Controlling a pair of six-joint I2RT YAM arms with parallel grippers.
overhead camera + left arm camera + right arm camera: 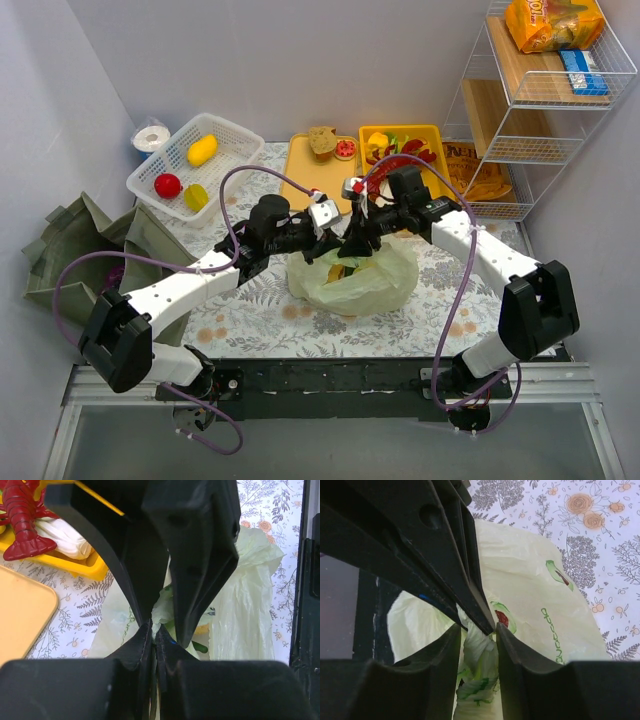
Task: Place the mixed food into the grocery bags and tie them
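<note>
**Plastic bag caught where two hands meet**

Pale-green crinkly plastic bag (352,290) sits mid-way along the floral-patterned surface (250,310), and both arms converge over its mouth. From overhead, the left hand (332,248) and right hand (356,246) read as one black knot, so neither grip can be judged there. Bits of yellow and green food show in the opening beneath them.

The left wrist view settles its own side. The left hand (153,632) is clenched tight, fingertips meeting on a thin fold of the bag's film, with the right hand's dark body looming just ahead. Only this view shows up close the red toy lobster (20,520) lying against a white toy piece (62,537) in the yellow tray (75,565), with a corner of the flat orange tray (25,610) beside it.

The right wrist view shows the right hand (476,630) with jaws part-way apart and a twisted bunch of the bag between them. I cannot tell whether they press it. The left hand's tips come down onto that same bunch, and an avocado print on the bag's side appears only here.

Only the overhead view takes in the dark olive fabric tote (90,250), slumped at the far left and well apart from the bag. It also shows the white slatted plastic basket (245,140) and a brown bread bun (321,143) on the orange tray.
</note>
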